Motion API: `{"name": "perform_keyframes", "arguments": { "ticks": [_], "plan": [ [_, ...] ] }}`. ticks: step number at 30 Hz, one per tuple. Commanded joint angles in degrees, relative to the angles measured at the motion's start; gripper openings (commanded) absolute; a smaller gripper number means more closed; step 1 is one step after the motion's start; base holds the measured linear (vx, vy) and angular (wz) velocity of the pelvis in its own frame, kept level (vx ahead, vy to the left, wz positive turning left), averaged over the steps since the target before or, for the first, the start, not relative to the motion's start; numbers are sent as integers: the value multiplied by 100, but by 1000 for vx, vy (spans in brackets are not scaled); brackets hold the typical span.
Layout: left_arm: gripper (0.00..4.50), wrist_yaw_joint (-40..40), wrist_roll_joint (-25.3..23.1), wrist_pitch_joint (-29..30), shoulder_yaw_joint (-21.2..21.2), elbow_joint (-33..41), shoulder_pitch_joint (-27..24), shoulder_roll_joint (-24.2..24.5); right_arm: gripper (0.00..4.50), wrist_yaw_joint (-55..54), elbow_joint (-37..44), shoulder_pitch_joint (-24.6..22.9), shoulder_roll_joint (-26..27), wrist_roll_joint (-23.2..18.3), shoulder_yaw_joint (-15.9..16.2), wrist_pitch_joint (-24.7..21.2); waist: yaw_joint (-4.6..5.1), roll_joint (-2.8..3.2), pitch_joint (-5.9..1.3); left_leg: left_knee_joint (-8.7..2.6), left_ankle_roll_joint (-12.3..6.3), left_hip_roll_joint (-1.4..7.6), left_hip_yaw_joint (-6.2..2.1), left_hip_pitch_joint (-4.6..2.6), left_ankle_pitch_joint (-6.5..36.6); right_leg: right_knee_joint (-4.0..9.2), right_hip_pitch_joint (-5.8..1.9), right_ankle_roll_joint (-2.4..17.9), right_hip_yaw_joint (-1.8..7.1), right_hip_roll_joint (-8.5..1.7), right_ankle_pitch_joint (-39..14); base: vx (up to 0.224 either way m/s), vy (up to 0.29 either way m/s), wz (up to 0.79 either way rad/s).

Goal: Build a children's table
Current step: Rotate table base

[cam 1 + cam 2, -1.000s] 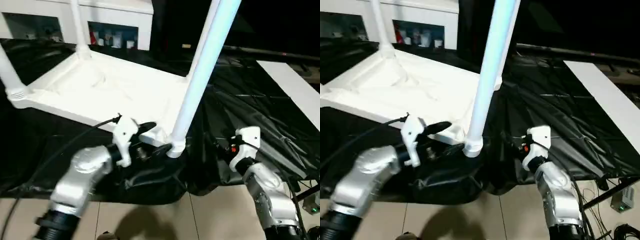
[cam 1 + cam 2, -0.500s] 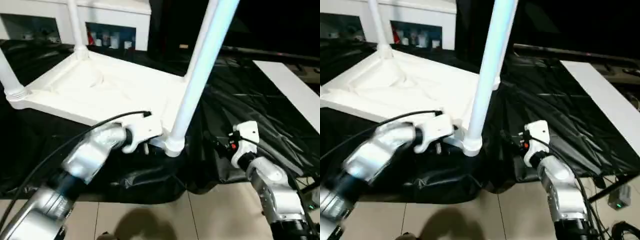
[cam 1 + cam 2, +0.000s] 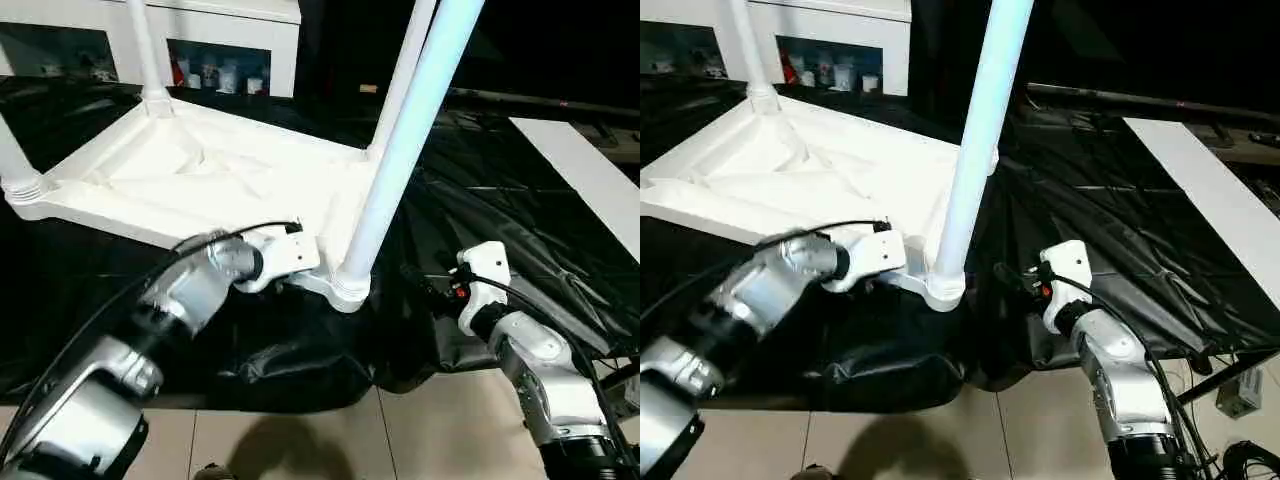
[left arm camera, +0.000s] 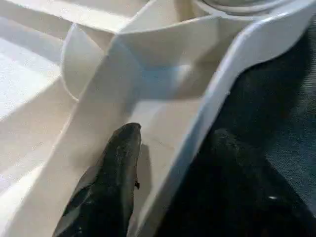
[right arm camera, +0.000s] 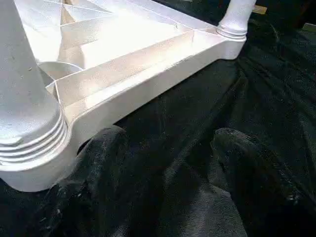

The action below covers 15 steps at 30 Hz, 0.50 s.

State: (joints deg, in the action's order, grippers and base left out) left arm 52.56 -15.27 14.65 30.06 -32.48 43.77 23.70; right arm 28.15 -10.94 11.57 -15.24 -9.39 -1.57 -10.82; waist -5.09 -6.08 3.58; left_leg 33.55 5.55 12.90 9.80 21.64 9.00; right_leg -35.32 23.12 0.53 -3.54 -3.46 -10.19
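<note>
Table (image 3: 230,185) upside down on the desk (image 3: 520,210) near its front edge, ribbed white plastic underside up, round tube legs standing upright from rounded, ringed corner sockets. Near leg (image 3: 395,150) pale blue-white, smooth. Left gripper (image 4: 163,173) reaches forward with the forearm angled across to the table's near rim beside that leg's socket; jaws straddle the rim, one black finger (image 4: 111,182) inside on the ribbed face, the other outside over the sheet, but a clamp on the rim cannot be told. Right gripper (image 5: 165,163) low at the desk's front edge, just beside the same corner socket, jaws apart, holding nothing. Desk covered in crinkled glossy black sheet (image 3: 1120,230). Pale tiled floor (image 3: 300,440) below.
</note>
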Motion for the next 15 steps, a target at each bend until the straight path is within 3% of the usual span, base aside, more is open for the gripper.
{"name": "perform_keyframes", "arguments": {
  "ticks": [1,4,8,10,15],
  "plan": [
    [222,530,183,70,91,25,113,-37,317,56,36,48,-131,37,22,-9,-11,106,-387,-392,133,50,9,-123,1418,462,-253,820,249,-422,-1507,0,0,0],
    [211,1486,416,519,252,449,89,132,317,127,-44,74,-189,82,84,39,-10,110,-386,-401,155,58,6,-118,1399,449,-251,857,251,-423,-1481,0,0,0],
    [178,2035,431,970,423,803,57,342,317,156,-118,96,-193,152,122,98,1,125,-395,-400,153,56,17,-116,1266,394,-268,1009,253,-399,-1074,0,0,0],
    [163,2061,435,1015,409,821,54,342,317,156,-127,101,-196,161,130,105,-5,154,-396,-396,153,51,19,-123,1249,387,-270,1039,254,-401,-1016,0,0,0],
    [121,2112,345,1460,393,1086,-46,424,317,148,-213,122,-201,216,199,183,4,145,-387,-400,171,59,18,-133,1390,407,-270,1043,250,-405,-1187,0,0,0]
  ]
}}
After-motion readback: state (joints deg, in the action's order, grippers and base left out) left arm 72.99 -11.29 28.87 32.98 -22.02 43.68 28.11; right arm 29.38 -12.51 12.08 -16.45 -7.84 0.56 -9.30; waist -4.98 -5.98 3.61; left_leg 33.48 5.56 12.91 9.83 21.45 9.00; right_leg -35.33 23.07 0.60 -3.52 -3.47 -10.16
